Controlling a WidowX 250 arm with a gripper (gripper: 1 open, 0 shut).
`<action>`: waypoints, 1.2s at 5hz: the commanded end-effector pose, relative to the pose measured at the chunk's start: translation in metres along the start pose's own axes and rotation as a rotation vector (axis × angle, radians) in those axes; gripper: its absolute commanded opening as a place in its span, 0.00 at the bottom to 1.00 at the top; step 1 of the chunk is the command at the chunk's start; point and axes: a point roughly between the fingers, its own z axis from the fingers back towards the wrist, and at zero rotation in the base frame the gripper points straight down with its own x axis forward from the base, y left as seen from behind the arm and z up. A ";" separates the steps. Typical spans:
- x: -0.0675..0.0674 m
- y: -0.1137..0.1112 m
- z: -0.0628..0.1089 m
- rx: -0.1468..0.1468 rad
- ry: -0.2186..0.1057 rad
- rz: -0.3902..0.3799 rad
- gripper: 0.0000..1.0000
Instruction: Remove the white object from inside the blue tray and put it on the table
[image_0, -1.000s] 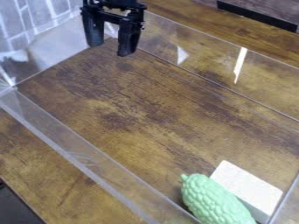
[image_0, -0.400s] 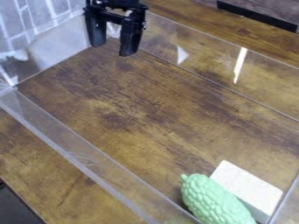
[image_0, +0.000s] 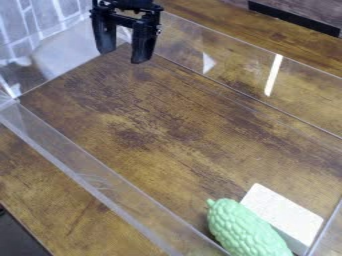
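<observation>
1. Hanging at upper left of the frame: gripper (image_0: 120, 47), jaws wide, holding nothing.
2. Lying at lower right on table (image_0: 160, 120): white object (image_0: 283, 213), beside green bumpy thing (image_0: 243, 231).

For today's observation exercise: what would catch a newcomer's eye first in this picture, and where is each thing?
The bumpy green object at the bottom edge stands out, with a flat white object lying beside it on the table. At the top left, far from both, the black gripper hangs with its fingers open.
</observation>
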 end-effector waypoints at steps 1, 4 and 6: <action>0.006 0.006 0.015 0.012 -0.053 0.010 1.00; 0.012 0.006 0.011 0.010 -0.049 0.005 1.00; 0.014 0.009 0.009 0.008 -0.045 0.007 1.00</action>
